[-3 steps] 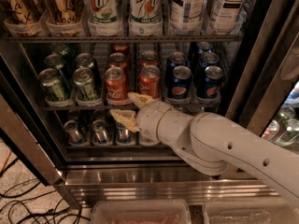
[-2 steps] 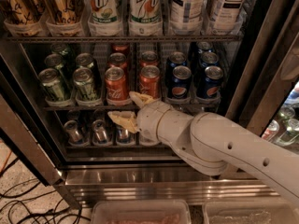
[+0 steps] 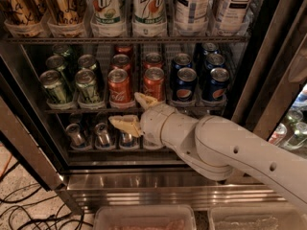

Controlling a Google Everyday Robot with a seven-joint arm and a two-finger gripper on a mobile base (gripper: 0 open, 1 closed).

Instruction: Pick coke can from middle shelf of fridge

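Observation:
Several red coke cans stand in two lanes on the middle shelf (image 3: 72,110) of the fridge (image 3: 144,186). The front two are the left coke can (image 3: 119,86) and the right one (image 3: 153,83). My gripper (image 3: 135,112) is open and empty, just in front of the shelf's front rail and below these two cans. Its upper finger (image 3: 144,99) reaches up between their bases. The lower finger (image 3: 124,124) points left below the rail. The white arm comes in from the lower right and hides part of the lower shelf.
Green cans (image 3: 72,85) stand left of the coke cans, blue Pepsi cans (image 3: 199,83) to the right. Tall bottles (image 3: 148,8) fill the rack above, small silver cans (image 3: 86,134) the rack below. The door frame (image 3: 268,80) is at right. Plastic bins (image 3: 144,218) and floor cables (image 3: 24,214) lie below.
The gripper has stayed almost where it was in front of the coke cans. Its lower finger has shifted slightly to the left.

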